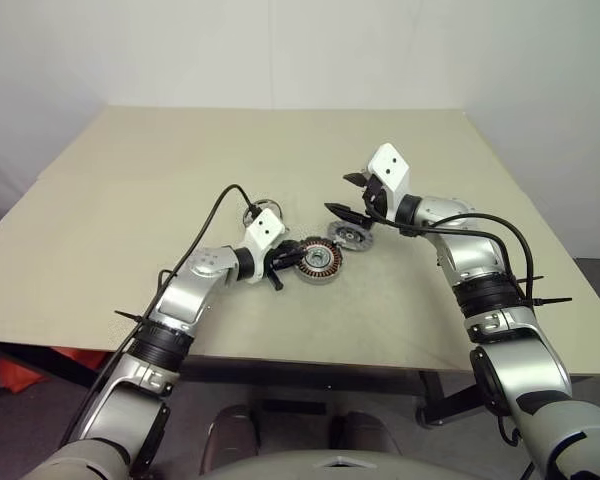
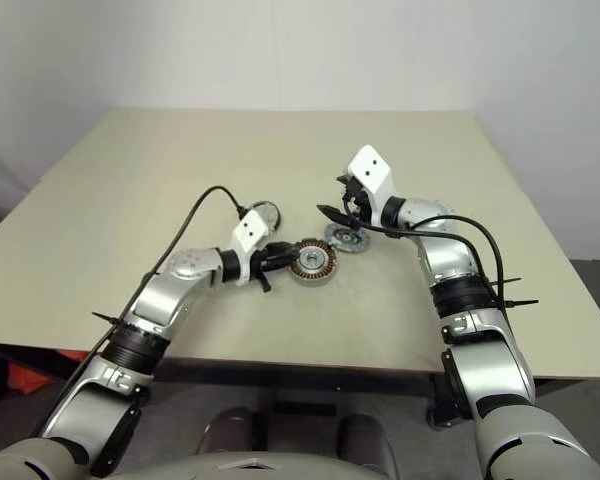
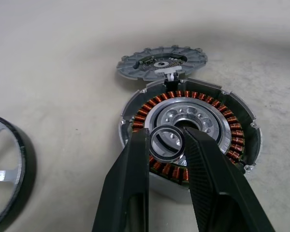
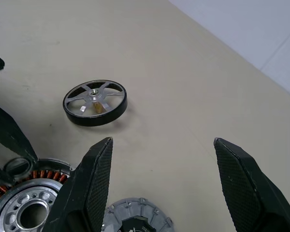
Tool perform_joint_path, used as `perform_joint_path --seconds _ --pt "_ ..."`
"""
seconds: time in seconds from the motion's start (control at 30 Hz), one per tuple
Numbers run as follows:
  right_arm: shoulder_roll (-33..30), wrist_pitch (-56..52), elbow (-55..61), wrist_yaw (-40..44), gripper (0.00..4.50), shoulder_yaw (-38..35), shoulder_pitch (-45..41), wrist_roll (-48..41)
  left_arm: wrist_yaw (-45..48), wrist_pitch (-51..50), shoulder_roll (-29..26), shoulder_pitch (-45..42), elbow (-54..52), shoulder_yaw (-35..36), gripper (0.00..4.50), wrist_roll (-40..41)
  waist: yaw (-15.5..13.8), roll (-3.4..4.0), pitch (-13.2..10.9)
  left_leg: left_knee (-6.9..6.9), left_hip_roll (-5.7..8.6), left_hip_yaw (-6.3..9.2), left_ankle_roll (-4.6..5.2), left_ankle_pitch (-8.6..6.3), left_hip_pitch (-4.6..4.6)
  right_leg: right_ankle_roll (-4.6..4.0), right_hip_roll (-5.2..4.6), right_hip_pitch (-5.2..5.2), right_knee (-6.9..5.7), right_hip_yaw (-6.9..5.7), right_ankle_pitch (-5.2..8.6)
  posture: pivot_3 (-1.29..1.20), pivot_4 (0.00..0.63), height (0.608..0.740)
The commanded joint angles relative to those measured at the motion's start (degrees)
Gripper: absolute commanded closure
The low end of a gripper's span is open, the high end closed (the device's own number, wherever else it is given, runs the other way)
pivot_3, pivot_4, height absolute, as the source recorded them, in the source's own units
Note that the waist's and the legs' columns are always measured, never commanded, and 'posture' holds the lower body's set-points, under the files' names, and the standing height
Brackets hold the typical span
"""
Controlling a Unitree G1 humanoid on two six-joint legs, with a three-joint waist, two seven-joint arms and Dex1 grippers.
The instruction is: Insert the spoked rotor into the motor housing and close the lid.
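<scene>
**Small ring pinched over housing, right jaws hanging wide**

Motor housing (image 3: pixel 188 130) flat on the surface (image 1: pixel 180 170), near the middle, toward the front edge. Copper windings exposed, centre hole uncovered. Left gripper (image 3: pixel 166 145) right above its near rim, jaws clenched on a small dark ring (image 3: pixel 165 143); ring sits over the housing's inner silver hub, contact with hub not readable.

Ribbed grey lid (image 3: pixel 162 62) flat just behind the housing, touching or nearly touching its rim at a small white tab; which one, unclear. Spoked rotor (image 4: pixel 94 102) alone on the surface, black rim, silver spokes, apart from housing and lid, on the left arm's side.

Right gripper (image 1: pixel 352 195) held above the lid, jaws released and spread wide, grasping nothing.

Left fingers (image 3: pixel 130 188) mask the housing's near edge and part of the windings. Rotor cut off at frame edge in the left wrist view, partly behind the left wrist in the head views. Lid's underside not visible.

Far half of the surface bare, wide margins on both sides. Tight spot: both grippers close together over housing and lid.
</scene>
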State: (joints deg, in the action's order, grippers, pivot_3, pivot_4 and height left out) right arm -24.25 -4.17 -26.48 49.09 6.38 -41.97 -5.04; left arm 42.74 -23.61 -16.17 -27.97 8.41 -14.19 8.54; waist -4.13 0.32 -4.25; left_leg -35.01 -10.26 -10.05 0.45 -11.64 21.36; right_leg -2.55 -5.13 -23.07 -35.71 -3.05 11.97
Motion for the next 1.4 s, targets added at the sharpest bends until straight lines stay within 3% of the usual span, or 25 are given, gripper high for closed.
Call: perform_joint_path --seconds 0.03,0.6,1.4 --pt "-0.13 0.36 2.71 -0.33 0.74 -0.77 -1.25 -0.26 -0.06 0.96 0.47 -1.94 -0.38 -0.11 3.77 -0.61 -0.02 0.00 0.00 0.00 0.00 0.00 0.00 0.00 0.00 0.00 0.00 0.00 0.00 0.00 0.00 0.00 0.000 0.740" --pt "-0.24 1.76 2.02 -1.08 0.74 -1.20 -0.25 -0.09 0.63 0.15 4.08 -5.70 5.35 0.46 3.77 -0.29 -0.10 0.00 0.00 0.00 -0.01 0.00 0.01 0.00 0.00 0.00 0.00 -0.01 0.00 0.00 0.00 0.00 0.000 0.740" --pt "0.21 2.46 6.34 -4.11 0.74 -1.70 3.88 -0.32 3.08 0.49 4.34 -5.88 8.77 -1.17 3.77 -1.17 -0.28 -0.01 -0.01 0.01 -0.01 0.00 0.02 -0.01 0.00 0.00 0.00 0.01 0.05 -0.01 0.00 0.00 0.000 0.740"
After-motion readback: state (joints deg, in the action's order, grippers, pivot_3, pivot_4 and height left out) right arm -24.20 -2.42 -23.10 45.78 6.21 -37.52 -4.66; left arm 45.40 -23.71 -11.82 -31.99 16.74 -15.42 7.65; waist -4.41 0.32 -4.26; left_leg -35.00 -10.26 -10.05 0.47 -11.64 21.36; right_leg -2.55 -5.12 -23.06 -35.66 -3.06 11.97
